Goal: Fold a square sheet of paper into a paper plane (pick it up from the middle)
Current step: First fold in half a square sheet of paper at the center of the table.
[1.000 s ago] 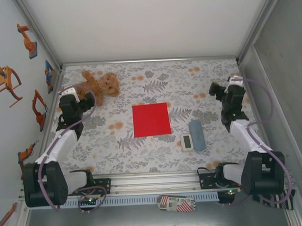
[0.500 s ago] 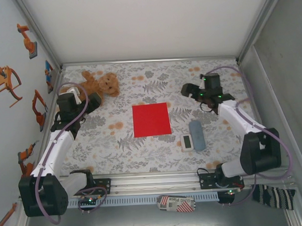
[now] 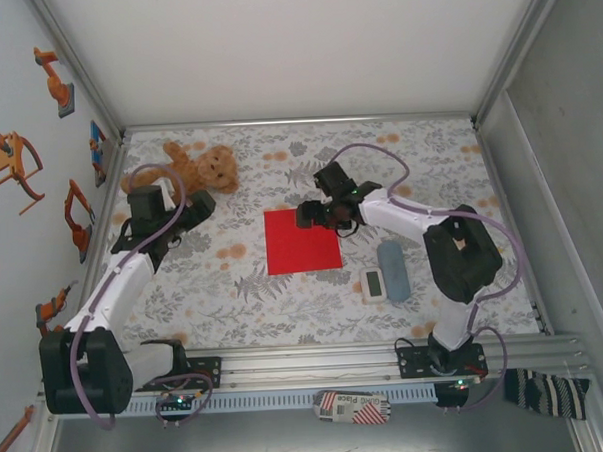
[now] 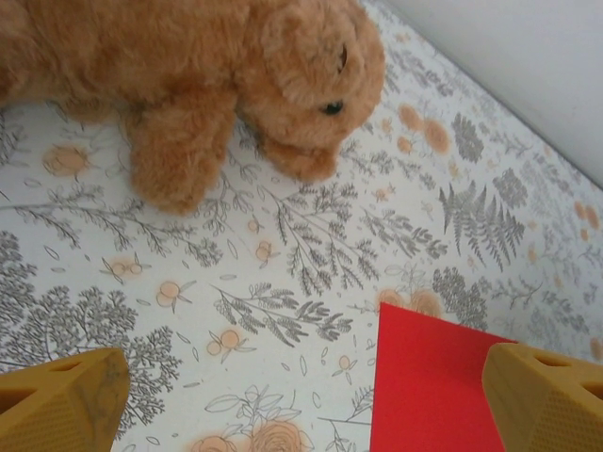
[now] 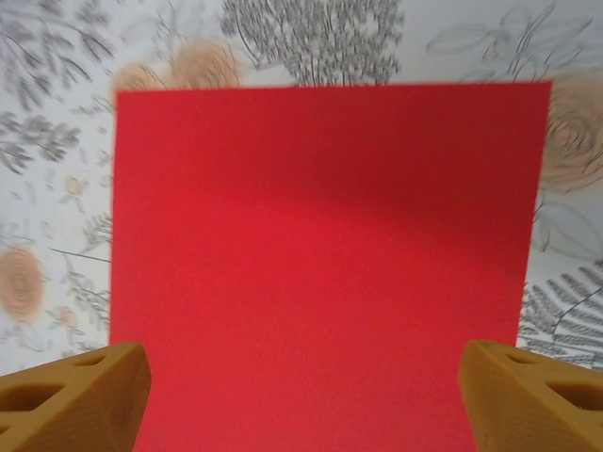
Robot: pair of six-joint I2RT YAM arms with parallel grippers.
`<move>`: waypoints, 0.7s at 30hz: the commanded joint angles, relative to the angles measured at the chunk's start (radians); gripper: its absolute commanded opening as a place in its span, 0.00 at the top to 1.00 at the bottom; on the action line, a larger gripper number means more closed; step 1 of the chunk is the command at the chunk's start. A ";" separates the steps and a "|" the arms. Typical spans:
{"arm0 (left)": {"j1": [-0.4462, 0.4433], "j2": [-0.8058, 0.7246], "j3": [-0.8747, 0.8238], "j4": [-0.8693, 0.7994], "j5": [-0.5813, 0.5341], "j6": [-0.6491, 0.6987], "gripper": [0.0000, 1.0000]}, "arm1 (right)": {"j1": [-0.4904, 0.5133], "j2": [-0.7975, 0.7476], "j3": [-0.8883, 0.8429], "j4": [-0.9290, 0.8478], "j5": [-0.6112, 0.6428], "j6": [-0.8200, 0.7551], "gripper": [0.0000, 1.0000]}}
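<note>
The square sheet of paper [image 3: 302, 240] is bright red and lies flat and unfolded in the middle of the floral table. A paper plane is out of view. My right gripper [image 3: 311, 216] hovers over the sheet's far right part, jaws open wide. In the right wrist view the sheet [image 5: 320, 254] spans the gap between the yellow fingers of that gripper [image 5: 306, 395], which hold nothing. My left gripper [image 3: 200, 203] stands open left of the sheet, beside the teddy bear. In the left wrist view this gripper [image 4: 311, 405] is empty, with a sheet corner [image 4: 433, 386] at lower right.
A brown teddy bear [image 3: 201, 168] lies at the far left, close to the left gripper, and fills the top of the left wrist view [image 4: 236, 75]. A white timer [image 3: 373, 283] and a grey-blue block [image 3: 393, 270] lie right of the sheet. Walls enclose the table.
The right arm has swung left from the right wall to above the sheet, its jaws narrowing a little. The left gripper has shifted slightly right, towards the sheet.
</note>
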 commanded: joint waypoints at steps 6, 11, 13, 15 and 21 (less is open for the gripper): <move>-0.022 0.061 0.020 0.031 0.041 -0.037 0.04 | 0.036 0.098 0.087 -0.105 0.090 0.051 0.16; -0.045 0.101 0.022 0.039 0.093 -0.072 0.04 | 0.035 0.138 0.096 -0.100 0.073 0.057 0.16; -0.058 0.121 0.023 0.039 0.114 -0.089 0.03 | 0.035 0.153 0.096 -0.091 0.062 0.069 0.16; -0.076 0.143 0.023 0.035 0.128 -0.113 0.01 | 0.035 0.164 0.094 -0.084 0.058 0.089 0.16; -0.173 0.230 0.041 0.020 0.142 -0.190 0.03 | 0.035 0.181 0.057 -0.030 0.026 0.203 0.17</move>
